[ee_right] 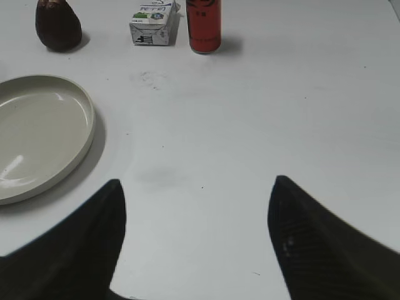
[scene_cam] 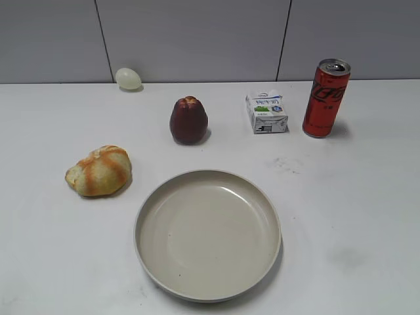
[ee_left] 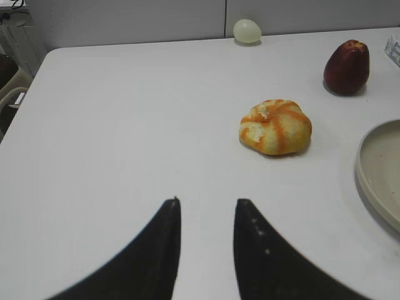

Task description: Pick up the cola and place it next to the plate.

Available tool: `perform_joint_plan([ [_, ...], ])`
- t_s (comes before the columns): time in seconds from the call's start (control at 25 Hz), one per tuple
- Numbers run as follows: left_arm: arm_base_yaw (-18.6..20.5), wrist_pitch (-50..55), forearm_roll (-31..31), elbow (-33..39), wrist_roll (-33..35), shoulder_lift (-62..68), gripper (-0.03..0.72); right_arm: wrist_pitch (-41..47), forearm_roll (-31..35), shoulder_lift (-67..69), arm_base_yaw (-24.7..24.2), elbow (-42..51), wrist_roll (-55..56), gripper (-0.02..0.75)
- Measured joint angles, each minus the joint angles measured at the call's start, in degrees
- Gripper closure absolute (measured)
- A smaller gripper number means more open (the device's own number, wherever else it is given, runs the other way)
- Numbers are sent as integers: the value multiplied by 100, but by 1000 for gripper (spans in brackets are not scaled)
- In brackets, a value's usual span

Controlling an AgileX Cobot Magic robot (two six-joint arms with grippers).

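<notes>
The plate sits at the table's near middle. Only the exterior view shows the whole cola, upright beyond the plate to its right, red with a silver top; the right wrist view cuts off its top. The carton stands just left of it. The right gripper gapes wide; the left gripper seems slightly parted, both empty.

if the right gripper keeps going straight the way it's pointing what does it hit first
Probably nothing nearby: the open right gripper faces bare table. Farther along, the cola stands roughly in line, though depth is unclear.
</notes>
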Motion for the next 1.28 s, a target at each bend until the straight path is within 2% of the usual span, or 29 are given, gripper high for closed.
perform_joint_plan([
  [1.0,0,0,0,0,0,0,456,-11,-17,8,0,0,-2,184],
  [1.28,0,0,0,0,0,0,456,-452,31,1210,0,-193,-2,112],
])
